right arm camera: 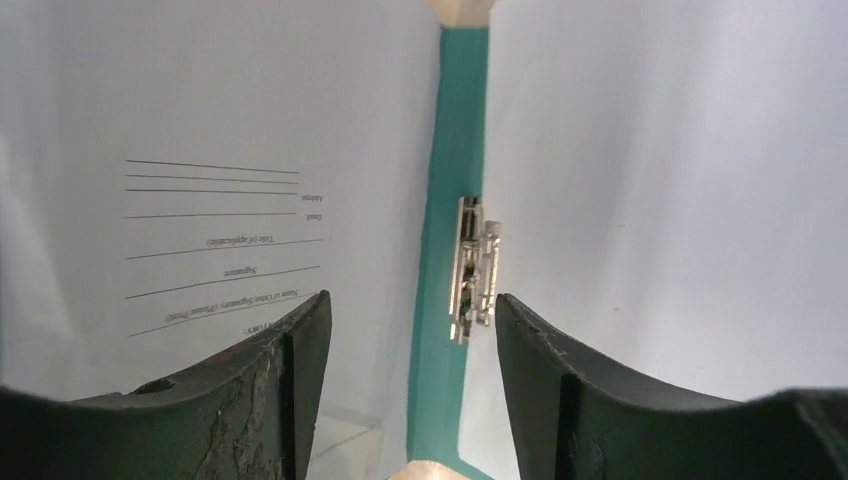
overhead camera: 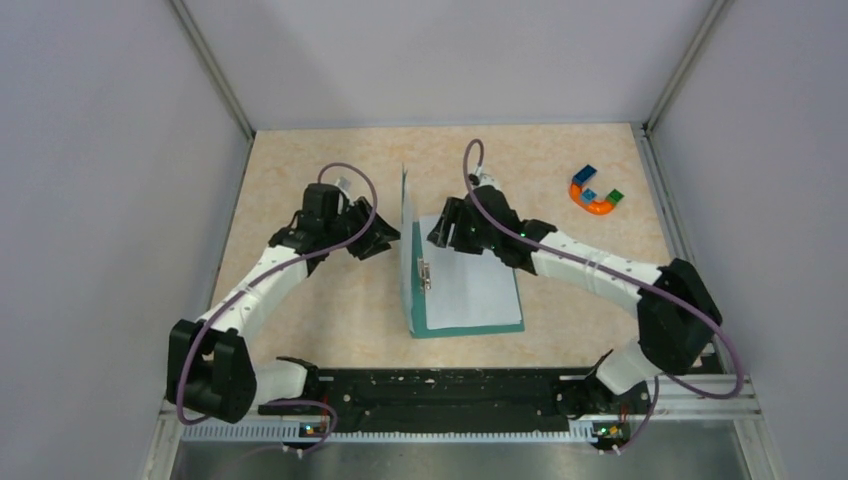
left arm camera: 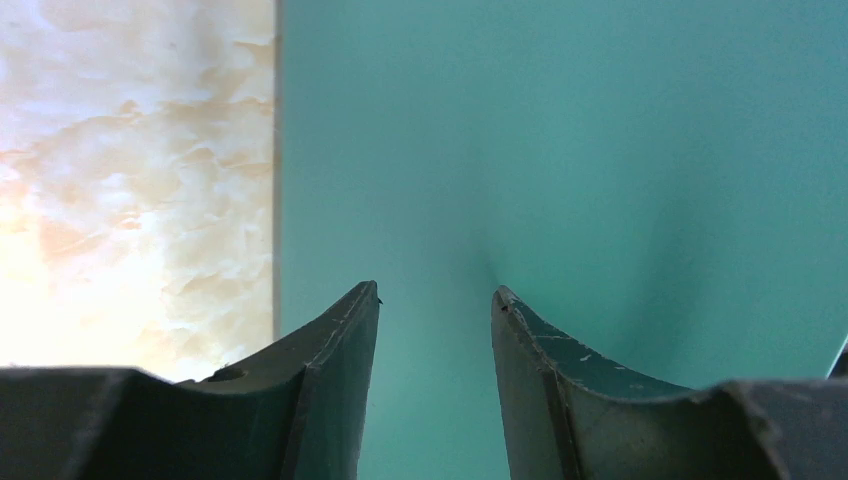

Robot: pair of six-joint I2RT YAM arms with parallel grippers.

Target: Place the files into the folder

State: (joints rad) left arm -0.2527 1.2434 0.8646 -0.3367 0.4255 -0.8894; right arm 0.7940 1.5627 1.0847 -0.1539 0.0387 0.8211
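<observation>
The teal folder point(overhead camera: 468, 328) lies open at the table's middle, its left cover point(overhead camera: 406, 215) standing upright on edge. A white sheet point(overhead camera: 470, 285) lies on the flat right cover beside the metal clip point(overhead camera: 425, 272). The right wrist view shows the printed sheet point(right arm camera: 220, 230) left of the teal spine point(right arm camera: 450, 180), the clip point(right arm camera: 475, 270), and the nearly blank sheet point(right arm camera: 680, 200) on the right. My left gripper point(overhead camera: 385, 238) is open and empty, its tips point(left arm camera: 435, 295) close to the cover's teal outer face point(left arm camera: 560, 150). My right gripper point(overhead camera: 437, 232) is open and empty point(right arm camera: 412, 300), above the spine.
A small multicoloured horseshoe toy point(overhead camera: 595, 190) lies at the back right of the beige table point(overhead camera: 300, 310). Grey walls close in the table on the left, right and back. The black base rail point(overhead camera: 440, 395) runs along the near edge.
</observation>
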